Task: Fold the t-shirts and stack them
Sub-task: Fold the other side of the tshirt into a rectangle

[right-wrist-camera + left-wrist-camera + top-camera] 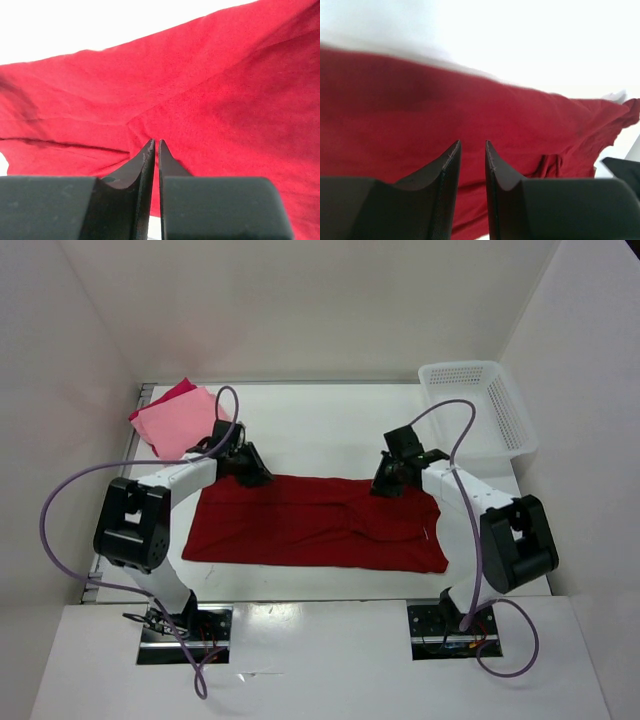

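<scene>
Lying spread out in a wide strip, the dark red t-shirt (315,525) covers the middle of the white surface (320,420), with its long side toward my two bases. Some creases run across it, and a small white tag shows near its right end.

My left hand (250,468) is at the far left corner of this shirt. Its fingers stand a little apart with a narrow gap, and in the left wrist view I see only red cloth behind the gap, nothing clearly caught.

My right hand (390,480) is at the far edge of the shirt, toward its right end. Its fingers are almost together, with only a thin slit, and the tips point at a crease. Whether cloth is pinched there I cannot tell.

Beyond the shirt's far left corner lies the light salmon pink t-shirt (180,422), folded, with the crimson-pink t-shirt (172,392) showing from under it. Beyond the shirt's far right corner stands a white lattice basket (455,367).
</scene>
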You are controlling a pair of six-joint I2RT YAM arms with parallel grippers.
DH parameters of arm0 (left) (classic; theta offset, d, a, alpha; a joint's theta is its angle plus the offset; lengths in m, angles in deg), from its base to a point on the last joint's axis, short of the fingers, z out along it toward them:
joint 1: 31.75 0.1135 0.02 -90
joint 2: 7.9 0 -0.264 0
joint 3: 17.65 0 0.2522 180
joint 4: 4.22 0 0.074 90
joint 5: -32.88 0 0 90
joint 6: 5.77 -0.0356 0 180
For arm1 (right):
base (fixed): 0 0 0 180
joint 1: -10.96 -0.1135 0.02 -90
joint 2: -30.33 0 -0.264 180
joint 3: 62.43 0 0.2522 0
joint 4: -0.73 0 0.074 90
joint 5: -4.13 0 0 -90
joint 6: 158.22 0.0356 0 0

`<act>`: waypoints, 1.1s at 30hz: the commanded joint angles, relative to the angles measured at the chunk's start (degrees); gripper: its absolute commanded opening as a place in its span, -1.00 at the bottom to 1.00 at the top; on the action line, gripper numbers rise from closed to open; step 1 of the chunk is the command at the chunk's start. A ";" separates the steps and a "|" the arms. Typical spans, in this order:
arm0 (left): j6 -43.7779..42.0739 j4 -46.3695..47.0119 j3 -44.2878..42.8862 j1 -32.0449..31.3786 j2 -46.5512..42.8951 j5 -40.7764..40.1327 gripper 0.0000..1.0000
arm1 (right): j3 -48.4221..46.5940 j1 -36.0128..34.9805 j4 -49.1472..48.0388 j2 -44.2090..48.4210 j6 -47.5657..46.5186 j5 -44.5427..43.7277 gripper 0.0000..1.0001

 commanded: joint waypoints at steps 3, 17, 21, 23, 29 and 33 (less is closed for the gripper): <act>0.04 2.05 -2.09 -0.47 5.36 -0.14 -0.34 | 5.44 -3.46 -4.56 -3.30 2.97 -0.01 -0.82; 1.45 2.40 4.95 11.39 1.61 6.01 -0.34 | 7.93 1.07 -2.28 9.97 6.24 -1.76 -0.31; 1.97 1.35 -0.56 5.78 -1.83 3.92 -0.28 | 2.29 9.95 -2.28 5.41 1.40 -4.40 -0.34; 1.97 1.35 -3.21 1.58 -0.61 3.03 -0.25 | 1.06 12.61 -3.77 3.91 -0.79 -7.04 -0.37; 1.97 2.49 -7.88 -3.72 10.11 4.08 -0.25 | -1.24 16.22 -4.91 -2.42 -3.79 -9.24 -0.31; 1.97 4.51 -5.61 -2.15 12.93 4.09 -0.25 | -0.71 16.22 -6.05 -3.66 -3.79 -9.77 -0.21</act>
